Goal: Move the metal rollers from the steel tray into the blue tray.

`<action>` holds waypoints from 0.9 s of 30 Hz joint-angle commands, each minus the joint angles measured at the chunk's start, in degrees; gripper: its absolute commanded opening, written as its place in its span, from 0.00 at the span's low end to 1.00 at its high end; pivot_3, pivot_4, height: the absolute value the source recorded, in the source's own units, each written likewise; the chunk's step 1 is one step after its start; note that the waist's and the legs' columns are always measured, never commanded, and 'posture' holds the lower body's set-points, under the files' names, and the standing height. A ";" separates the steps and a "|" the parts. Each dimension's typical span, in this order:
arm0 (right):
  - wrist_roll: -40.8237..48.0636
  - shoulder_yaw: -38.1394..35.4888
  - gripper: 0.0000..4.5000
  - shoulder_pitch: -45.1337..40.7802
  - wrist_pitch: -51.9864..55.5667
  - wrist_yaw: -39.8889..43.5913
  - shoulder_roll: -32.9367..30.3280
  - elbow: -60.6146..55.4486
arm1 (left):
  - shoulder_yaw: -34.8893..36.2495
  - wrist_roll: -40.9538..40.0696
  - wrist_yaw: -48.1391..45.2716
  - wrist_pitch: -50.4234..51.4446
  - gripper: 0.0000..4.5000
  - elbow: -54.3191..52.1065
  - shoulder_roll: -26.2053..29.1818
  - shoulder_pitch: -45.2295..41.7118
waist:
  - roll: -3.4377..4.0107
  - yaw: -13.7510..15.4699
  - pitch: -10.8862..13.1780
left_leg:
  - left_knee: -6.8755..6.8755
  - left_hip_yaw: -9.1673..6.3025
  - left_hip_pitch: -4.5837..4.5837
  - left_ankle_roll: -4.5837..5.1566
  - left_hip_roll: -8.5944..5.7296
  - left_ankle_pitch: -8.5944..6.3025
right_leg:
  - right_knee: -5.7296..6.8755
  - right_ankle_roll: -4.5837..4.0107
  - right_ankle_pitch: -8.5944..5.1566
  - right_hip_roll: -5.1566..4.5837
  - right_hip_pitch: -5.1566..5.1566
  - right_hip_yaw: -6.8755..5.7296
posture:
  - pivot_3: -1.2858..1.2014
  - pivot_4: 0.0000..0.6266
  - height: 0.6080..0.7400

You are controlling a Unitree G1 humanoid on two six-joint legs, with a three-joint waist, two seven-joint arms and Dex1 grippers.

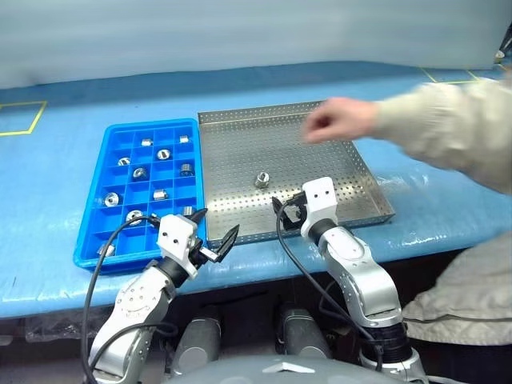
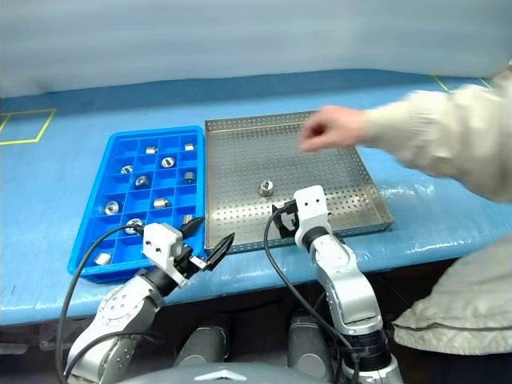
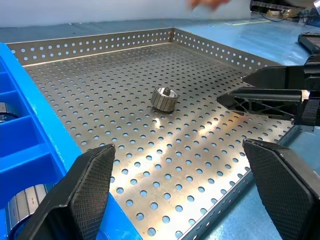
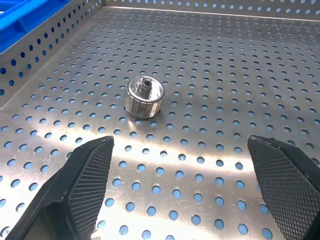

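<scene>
Both my grippers wide open, empty: left gripper (image 1: pixel 216 232) by steel tray (image 1: pixel 352 172) near rim, right gripper (image 4: pixel 182 185) just short of one metal roller (image 4: pixel 144 96) mid-tray. Other rollers (image 1: pixel 139 173) in blue tray (image 1: pixel 92 188) compartments. Person's hand (image 1: pixel 340 120) over tray's far side.

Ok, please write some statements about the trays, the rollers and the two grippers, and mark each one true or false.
1. One metal roller lies in the steel tray. True.
2. The right gripper is shut on that roller. False: its fingers are open and empty, and the roller lies ahead of them.
3. The blue tray holds several rollers in its compartments. True.
4. The blue tray stands to the right of the steel tray. False: it stands to its left, beside it.
5. A person's hand reaches over the steel tray. True.
6. The left gripper holds a roller. False: it is open and empty.
</scene>
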 commanded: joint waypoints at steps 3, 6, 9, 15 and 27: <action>2.54 -0.53 1.00 -3.04 1.94 0.15 2.78 -1.07 | 1.77 1.87 4.35 -1.68 1.00 -3.05 -2.05 0.70 | -0.01 0.00 0.01 | 0.00 0.00 -0.01 0.00 0.00 0.00 | 0.00 0.00 0.00 0.00 0.00 0.00 | 0.57 0.24 1.00; 3.49 -0.61 1.00 -5.29 2.78 0.35 4.24 -1.27 | 2.89 3.39 6.58 -2.91 1.00 -2.84 -3.17 0.61 | 0.00 0.12 0.01 | 0.00 -0.02 0.01 0.00 0.03 0.00 | 0.02 0.00 0.00 0.02 -0.01 -0.02 | 0.58 0.24 1.00; 3.49 0.97 1.00 -9.74 1.49 0.97 5.80 1.94 | 5.57 6.79 11.72 -5.31 1.00 -1.61 -5.53 -0.46 | 0.01 0.16 0.02 | 0.01 -0.04 -0.01 0.00 0.02 0.00 | 0.01 0.00 0.00 0.02 -0.01 -0.04 | 0.58 0.24 1.00; 1.57 0.69 1.00 -17.58 -5.56 -0.50 8.83 15.80 | 7.59 8.12 14.04 -7.68 1.00 -0.80 -8.02 -1.38 | 0.00 0.75 0.02 | -0.11 -0.06 0.02 0.00 0.01 0.00 | -0.01 -0.02 0.00 0.05 0.00 -0.04 | 0.60 0.24 1.00; -1.98 -5.51 1.00 -28.70 -17.46 -9.91 11.16 44.26 | 6.95 8.67 14.55 -7.88 1.00 -1.77 -9.24 0.00 | 0.00 2.51 0.02 | -0.14 -0.06 0.04 0.00 0.00 0.01 | -0.01 -0.03 0.00 0.08 0.00 -0.02 | 0.62 0.24 1.00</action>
